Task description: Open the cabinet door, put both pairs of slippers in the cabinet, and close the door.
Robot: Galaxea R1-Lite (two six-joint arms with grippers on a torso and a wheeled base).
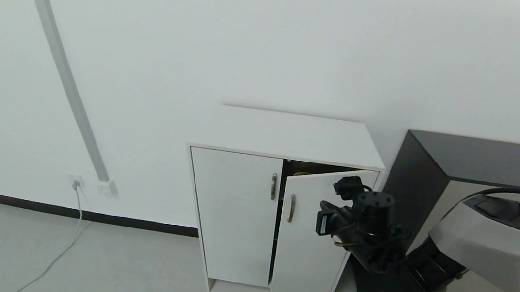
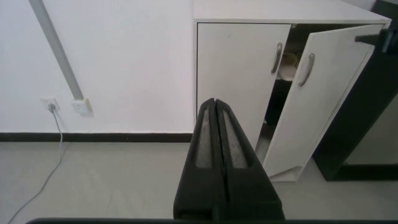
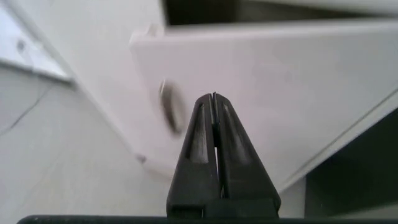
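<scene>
Door [image 1: 295, 264] of cabinet [image 1: 291, 135] ajar; right hand [image 3: 214, 98] closed, perhaps touching it.

A grey cable duct [image 1: 66, 62] runs slanted down the white wall [image 1: 302, 47]. Near its lower end a socket [image 1: 76, 182] holds a plug; its cable [image 1: 63, 251] falls to the tiled floor [image 1: 125, 273]. A black glossy unit [image 1: 416, 185] stands at the right.

I see a plain indoor room, like a home hallway: bare white wall [image 1: 302, 47], glossy grey tiled floor [image 1: 126, 268], black skirting strip [image 1: 58, 210], a wall socket [image 1: 76, 183] with a trailing cable [image 1: 77, 223], and a low white cabinet [image 1: 291, 135] beside a glossy black unit [image 1: 414, 185]
</scene>
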